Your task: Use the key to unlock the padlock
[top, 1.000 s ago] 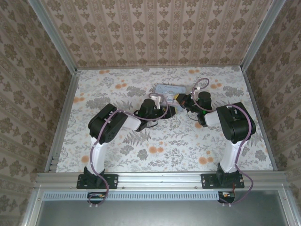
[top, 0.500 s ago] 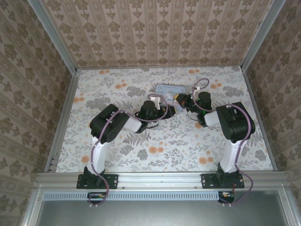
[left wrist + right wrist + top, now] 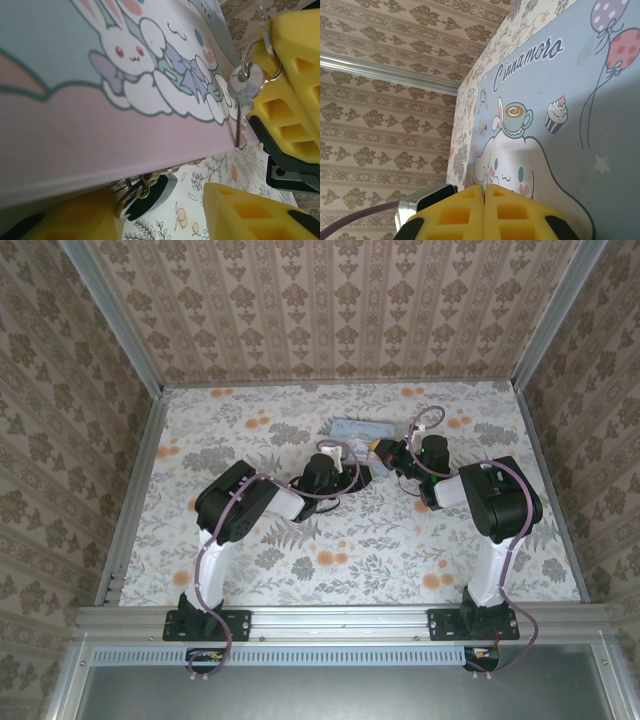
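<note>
Two grippers at the tin (image 3: 100,125). Left gripper (image 3: 165,205) sits under its front edge, jaws apart and holding nothing. Padlock (image 3: 147,192) is there too, against one pad. Key (image 3: 245,85) dangles off the tin's right corner, ring pinched in the closed right gripper (image 3: 485,195). Both look light, stiff and slick. Clamp the padlock body, and take the key by its head.

Yellow fingers (image 3: 250,212) with black backing on the left gripper (image 3: 160,215); between them a dark padlock (image 3: 150,192). Above, tin (image 3: 75,50) pale blue over a pink band, white rabbit, lilac bow. Silvery key (image 3: 245,82) against the right gripper's (image 3: 484,192) yellow. Mat (image 3: 350,540) white, grey ferns, orange blooms.
</note>
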